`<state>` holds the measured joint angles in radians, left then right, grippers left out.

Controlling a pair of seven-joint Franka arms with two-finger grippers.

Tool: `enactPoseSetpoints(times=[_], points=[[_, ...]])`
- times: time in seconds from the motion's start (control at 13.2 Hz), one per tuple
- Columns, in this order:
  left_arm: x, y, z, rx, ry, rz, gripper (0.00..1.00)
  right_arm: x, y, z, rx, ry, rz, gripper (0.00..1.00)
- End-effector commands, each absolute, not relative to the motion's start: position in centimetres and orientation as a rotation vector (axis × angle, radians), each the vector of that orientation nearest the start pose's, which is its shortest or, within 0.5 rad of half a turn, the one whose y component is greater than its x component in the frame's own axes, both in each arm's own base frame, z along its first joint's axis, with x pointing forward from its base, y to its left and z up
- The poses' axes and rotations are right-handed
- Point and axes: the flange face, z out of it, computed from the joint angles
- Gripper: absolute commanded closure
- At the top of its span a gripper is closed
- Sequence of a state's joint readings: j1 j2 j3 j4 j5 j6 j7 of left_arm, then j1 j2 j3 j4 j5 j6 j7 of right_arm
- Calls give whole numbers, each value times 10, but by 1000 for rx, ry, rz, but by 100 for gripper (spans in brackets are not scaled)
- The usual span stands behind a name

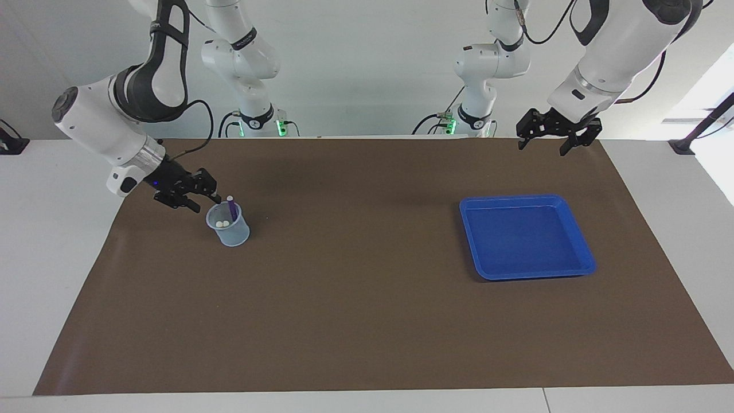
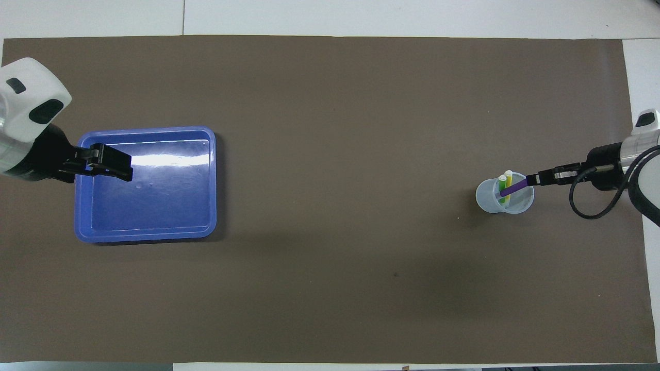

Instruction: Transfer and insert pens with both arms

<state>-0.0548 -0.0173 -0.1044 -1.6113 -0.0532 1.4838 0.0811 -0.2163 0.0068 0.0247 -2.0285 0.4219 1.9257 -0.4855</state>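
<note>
A clear plastic cup [image 1: 230, 232] [image 2: 487, 200] stands on the brown mat toward the right arm's end of the table. All three pens stand in it: the purple pen [image 1: 230, 207] [image 2: 513, 187] leans on the rim, and the yellow pen [image 2: 508, 179] and the green pen [image 2: 502, 182] are upright beside it. My right gripper [image 1: 204, 201] [image 2: 536, 179] is open just beside the cup's rim, close to the purple pen's top end and not holding it. My left gripper [image 1: 543, 144] [image 2: 110, 163] is open and empty, raised over the blue tray's edge.
An empty blue tray [image 1: 527, 273] [image 2: 145, 236] lies toward the left arm's end of the table. Two slimmer white arms with green lights [image 1: 252, 86] stand at the robots' edge. The brown mat [image 1: 355, 298] covers most of the table.
</note>
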Motion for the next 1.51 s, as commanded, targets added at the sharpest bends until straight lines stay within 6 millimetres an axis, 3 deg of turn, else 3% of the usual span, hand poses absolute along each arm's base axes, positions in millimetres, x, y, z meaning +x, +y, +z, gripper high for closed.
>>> enactPoseSetpoints(times=[0.0,0.08,0.23,0.38,0.68,1.06,1.28,1.44], points=[[533,-91,604,-3143,407,138,0,548,-83,487,-2718,-200,-69,0],[534,-96,608,-3139,422,131,0,549,-84,509,-2748,-233,-56,0],[536,-86,612,-3146,354,177,0,547,-84,561,-2846,-289,-15,0],[536,-86,613,-3151,252,178,0,540,-86,589,-2895,-279,61,0],[536,-84,614,-3125,236,166,0,522,-97,603,-2981,-295,208,0],[536,-79,617,-3124,223,151,0,517,-98,614,-3031,-287,297,0],[537,-75,615,-3130,212,133,0,526,-60,611,-3149,-14,304,0],[539,-74,615,-3132,207,113,0,527,-61,596,-3127,4,281,0]])
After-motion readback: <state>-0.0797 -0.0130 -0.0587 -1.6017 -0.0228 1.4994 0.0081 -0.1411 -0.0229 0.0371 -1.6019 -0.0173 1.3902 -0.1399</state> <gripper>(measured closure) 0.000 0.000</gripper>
